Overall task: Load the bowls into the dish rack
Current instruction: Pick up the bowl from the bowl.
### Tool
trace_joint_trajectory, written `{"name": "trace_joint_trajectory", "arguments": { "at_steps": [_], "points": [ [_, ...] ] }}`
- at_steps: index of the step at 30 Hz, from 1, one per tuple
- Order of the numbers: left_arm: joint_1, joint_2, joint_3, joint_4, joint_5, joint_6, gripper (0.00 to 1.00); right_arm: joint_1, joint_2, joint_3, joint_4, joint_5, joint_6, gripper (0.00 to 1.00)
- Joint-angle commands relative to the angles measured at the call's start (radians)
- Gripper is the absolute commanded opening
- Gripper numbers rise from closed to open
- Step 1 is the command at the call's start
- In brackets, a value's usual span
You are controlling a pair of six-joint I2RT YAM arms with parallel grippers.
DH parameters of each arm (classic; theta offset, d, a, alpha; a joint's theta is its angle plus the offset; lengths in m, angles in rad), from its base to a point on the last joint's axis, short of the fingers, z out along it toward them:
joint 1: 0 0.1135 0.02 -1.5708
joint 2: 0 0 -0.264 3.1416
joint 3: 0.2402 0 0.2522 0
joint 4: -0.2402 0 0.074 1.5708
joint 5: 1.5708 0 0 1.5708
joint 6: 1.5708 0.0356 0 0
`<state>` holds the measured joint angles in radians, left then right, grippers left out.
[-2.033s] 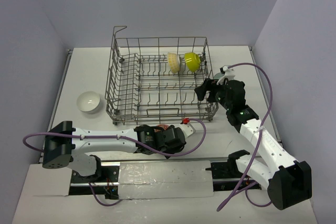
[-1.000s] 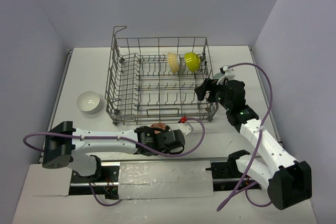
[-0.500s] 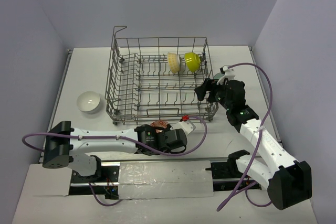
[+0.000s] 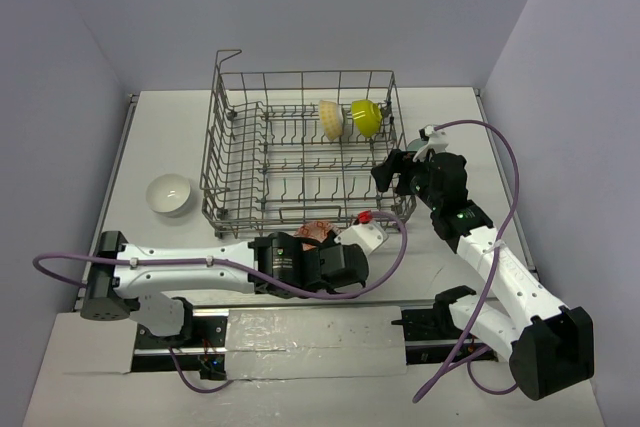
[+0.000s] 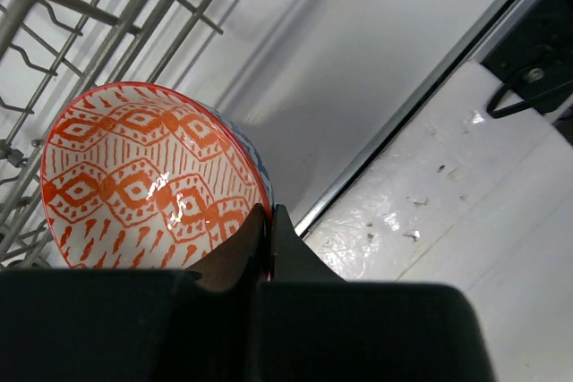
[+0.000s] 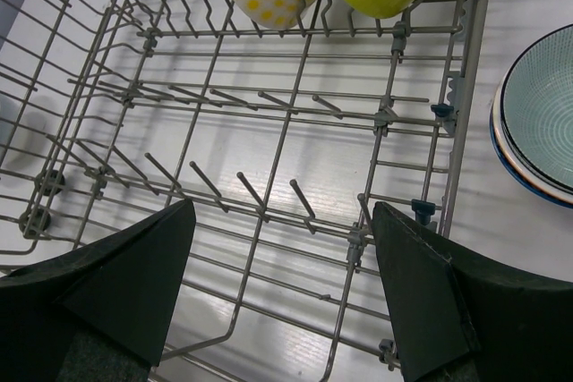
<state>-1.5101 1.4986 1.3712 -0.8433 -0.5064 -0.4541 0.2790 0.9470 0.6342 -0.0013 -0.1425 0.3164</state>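
Note:
My left gripper is shut on the rim of a red-white patterned bowl, one finger inside and one outside. In the top view this bowl hangs just in front of the dish rack's near wall, right of its middle. A pale yellow bowl and a lime bowl stand on edge in the rack's back right row. My right gripper hovers open and empty over the rack's right front corner. Its wrist view shows the tines and a blue-white bowl outside the rack's right wall.
A white bowl sits on the table left of the rack. The black base rail and a white plate run along the near edge. Purple cables loop beside both arms. Walls close in on three sides.
My left gripper has lifted the red-white bowl nearly straight up. The right arm has stayed still.

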Motion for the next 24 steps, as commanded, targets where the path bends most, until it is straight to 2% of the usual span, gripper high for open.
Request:
{"name": "trace_joint_trajectory", "arguments": {
  "at_steps": [1,9,13,16,24],
  "points": [
    [-0.015,-0.047,0.101,-0.039,-0.035,-0.02,0.0,0.008,-0.007,0.042,0.02,0.015,-0.011,0.87],
    [-0.024,-0.185,0.178,0.002,-0.086,0.034,0.0,0.008,-0.011,0.042,0.02,0.015,-0.011,0.87],
    [-0.024,-0.302,0.189,0.104,-0.115,0.115,0.0,0.008,-0.007,0.044,0.021,0.014,-0.011,0.87],
    [-0.021,-0.368,0.167,0.246,-0.127,0.21,0.0,0.008,-0.001,0.042,0.023,0.011,-0.01,0.87],
    [0.076,-0.331,0.198,0.329,-0.109,0.302,0.0,0.008,0.004,0.041,0.023,0.009,-0.01,0.87]
  ]
}}
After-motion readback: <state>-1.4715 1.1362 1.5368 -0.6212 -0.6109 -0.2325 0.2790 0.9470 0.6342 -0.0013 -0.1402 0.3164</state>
